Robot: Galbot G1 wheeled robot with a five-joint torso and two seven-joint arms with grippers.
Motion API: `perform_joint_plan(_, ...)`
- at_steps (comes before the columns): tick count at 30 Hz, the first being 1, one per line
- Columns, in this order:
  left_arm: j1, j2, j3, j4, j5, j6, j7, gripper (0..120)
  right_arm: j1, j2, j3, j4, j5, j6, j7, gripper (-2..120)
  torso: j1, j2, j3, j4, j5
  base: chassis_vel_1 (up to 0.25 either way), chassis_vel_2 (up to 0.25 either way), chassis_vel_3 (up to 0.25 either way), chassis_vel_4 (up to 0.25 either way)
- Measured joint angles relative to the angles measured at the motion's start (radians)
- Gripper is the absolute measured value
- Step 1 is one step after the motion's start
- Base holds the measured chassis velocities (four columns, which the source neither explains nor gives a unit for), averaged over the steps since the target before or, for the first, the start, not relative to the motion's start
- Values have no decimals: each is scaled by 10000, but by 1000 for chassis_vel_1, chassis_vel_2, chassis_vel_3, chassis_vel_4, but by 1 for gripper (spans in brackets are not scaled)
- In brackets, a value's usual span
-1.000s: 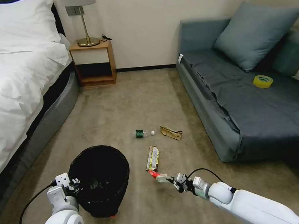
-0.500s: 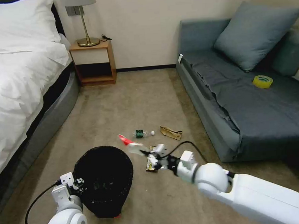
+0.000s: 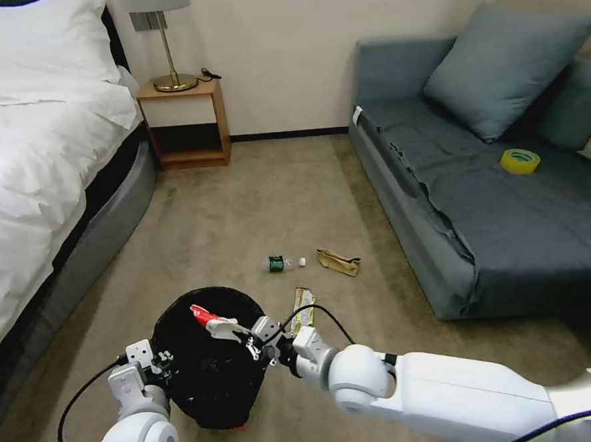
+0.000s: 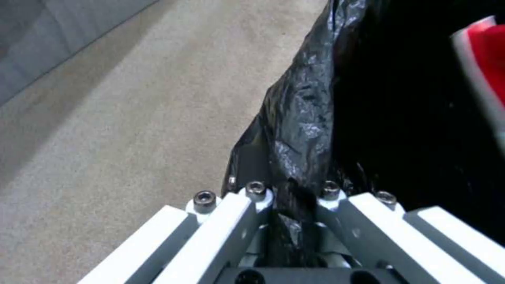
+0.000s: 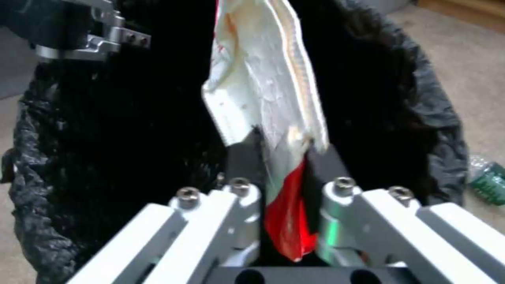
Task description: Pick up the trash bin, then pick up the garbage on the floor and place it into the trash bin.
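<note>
Black and glossy, the crinkled liner of the round mesh trash bin [image 3: 207, 360] is pinched at its near rim by the left tool [image 4: 291, 197], whose metal fingers are clamped together on the plastic fold. The bin stands on the short-pile beige carpet [image 3: 241, 211], with a small red spot at its base.

Over the bin's open mouth, the right tool [image 5: 284, 157] is opening around a crumpled red-and-white wrapper [image 5: 263, 90], its dark pads still on either side of the red end while the white creased part hangs toward the bin's dark interior.

On the carpet beyond the bin lie a long gold-green foil snack wrapper [image 3: 303, 308], a small clear plastic bottle with a green label [image 3: 279, 263] and a crumpled brown paper [image 3: 339, 262] just beside it. A yellow tape roll [image 3: 519, 160] rests on the grey fabric sofa [image 3: 510, 234].
</note>
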Motion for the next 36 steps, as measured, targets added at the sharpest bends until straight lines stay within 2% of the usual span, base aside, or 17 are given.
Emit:
perform_joint_plan(3, -6, -1, -19, 0, 4, -3, 12, 2, -40, 54, -7, 7, 12, 0, 66, 30, 0, 0, 0, 0, 0, 0, 0, 0, 0)
perform_joint_plan(5, -11, -1, -19, 1, 5, -4, 15, 2, -50, 51, 3, 18, 13, 0, 70, 31, 0, 0, 0, 0, 0, 0, 0, 0, 0)
perform_joint_plan(6, -31, -1, -14, 11, 6, -4, 20, 2, -87, -3, 68, 83, 13, 0, 85, 39, 0, 0, 0, 0, 1, 0, 0, 0, 0)
perform_joint_plan(8, -51, -12, 13, 30, 12, -4, 24, 2, -166, -99, 225, 204, -1, 10, 118, 48, 0, 0, 0, 0, 1, 0, 0, 0, 0)
perform_joint_plan(9, -51, -12, 13, 30, 12, -4, 24, 2, -166, -99, 225, 204, -1, 10, 118, 48, 0, 0, 0, 0, 1, 0, 0, 0, 0)
perform_joint_plan(11, -63, -17, 18, 43, 13, -4, 33, 2, -286, -277, 594, 358, -153, 63, 195, 59, 0, 0, 0, 0, 2, 0, 0, 0, 0)
perform_joint_plan(13, -66, -13, 4, 47, 13, -24, 40, 2, -603, -623, 1596, 651, -441, 214, 141, 68, 0, 0, 0, 1, 2, 0, 0, 0, 0)
perform_joint_plan(14, -66, -13, 4, 47, 13, -24, 40, 2, -603, -623, 1596, 651, -441, 214, 141, 68, 0, 0, 0, 1, 2, 0, 0, 0, 0)
perform_joint_plan(18, -67, 16, -55, 19, -7, -89, 103, 2, -1847, -1325, 4425, 1716, -719, 334, -23, 85, 0, -2, 0, -1, 3, 0, 0, 0, 0)
perform_joint_plan(19, -67, 16, -55, 19, -7, -89, 103, 2, -1847, -1325, 4425, 1716, -719, 334, -23, 85, 0, -2, 0, -1, 3, 0, 0, 0, 0)
perform_joint_plan(22, -63, 48, -148, -23, -66, -131, 133, 2, -3580, -1929, 7000, 2993, -1341, 418, -136, 98, 0, -2, -1, -2, 5, 0, 0, 0, 0)
perform_joint_plan(23, -63, 48, -148, -23, -66, -131, 133, 2, -3580, -1929, 7000, 2993, -1341, 418, -136, 98, 0, -2, -1, -2, 5, 0, 0, 0, 0)
perform_joint_plan(27, -57, 50, -268, -25, -105, -198, 141, 2, -5886, -1938, 9925, 4196, -2413, 471, 583, 100, 0, -1, -1, -2, 3, 0, 0, 0, 0)
perform_joint_plan(28, -57, 50, -268, -25, -105, -198, 141, 2, -5886, -1938, 9925, 4196, -2413, 471, 583, 100, 0, -1, -1, -2, 3, 0, 0, 0, 0)
perform_joint_plan(32, -38, 58, -424, -63, -101, -261, 142, 2, -8161, -1088, 12261, 5237, -3245, 136, 1013, 100, -1, -1, -2, -3, 3, 0, 0, 0, 0)
perform_joint_plan(33, -38, 58, -424, -63, -101, -261, 142, 2, -8161, -1088, 12261, 5237, -3245, 136, 1013, 100, -1, -1, -2, -3, 3, 0, 0, 0, 0)
perform_joint_plan(36, -30, 67, -461, -75, -104, -278, 145, 2, -9275, -284, 13059, 5509, -4183, 322, 1017, 100, 0, -1, -2, -3, 2, 0, 0, 0, 0)
